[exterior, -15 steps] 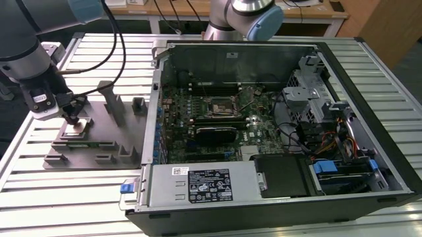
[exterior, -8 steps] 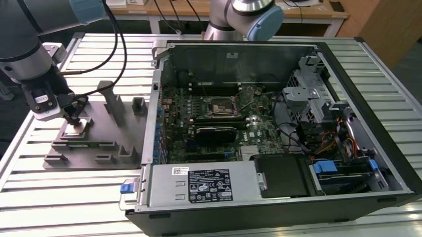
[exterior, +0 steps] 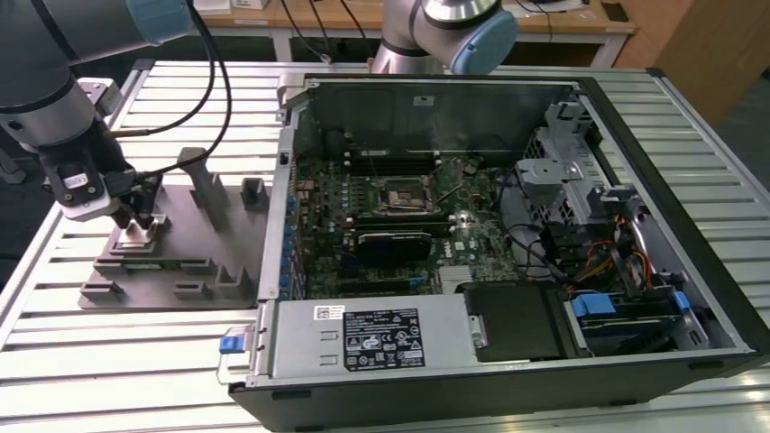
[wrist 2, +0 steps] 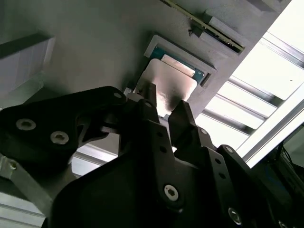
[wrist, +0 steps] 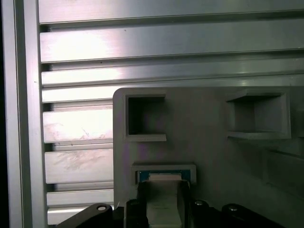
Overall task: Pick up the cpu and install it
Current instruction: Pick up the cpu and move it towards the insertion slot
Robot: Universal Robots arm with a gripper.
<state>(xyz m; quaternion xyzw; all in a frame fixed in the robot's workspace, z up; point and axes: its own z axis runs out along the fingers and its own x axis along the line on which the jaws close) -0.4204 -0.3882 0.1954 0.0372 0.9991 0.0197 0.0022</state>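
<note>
Hand (exterior: 135, 223): was down on the grey tray (exterior: 180, 244) at the exterior view's left, set around the cpu (wrist 2: 170, 78). Couldn't tell whether it was clamped on the chip or just placed around it.
Cpu: lay flat in its shallow pocket in the tray, silver top up, a coloured edge showing at one side of the pocket in both wrist views. Not lifted.
Tray: sat on the slatted metal desk (exterior: 132, 361), just beside the open computer case (exterior: 434, 108).
Socket (exterior: 401, 192): black square with a metal frame on the board inside the case, well apart from the hand, toward the exterior view's right. Nothing was at it.
Memory stick (wrist 2: 209, 26): lay in its slot in the tray, near the cpu pocket, untouched.
Progress: early, as I judged it. Approach to the cpu looked done; grasp unconfirmed.
Not done: lift out of the pocket, carry over to the case, seating in the socket.
</note>
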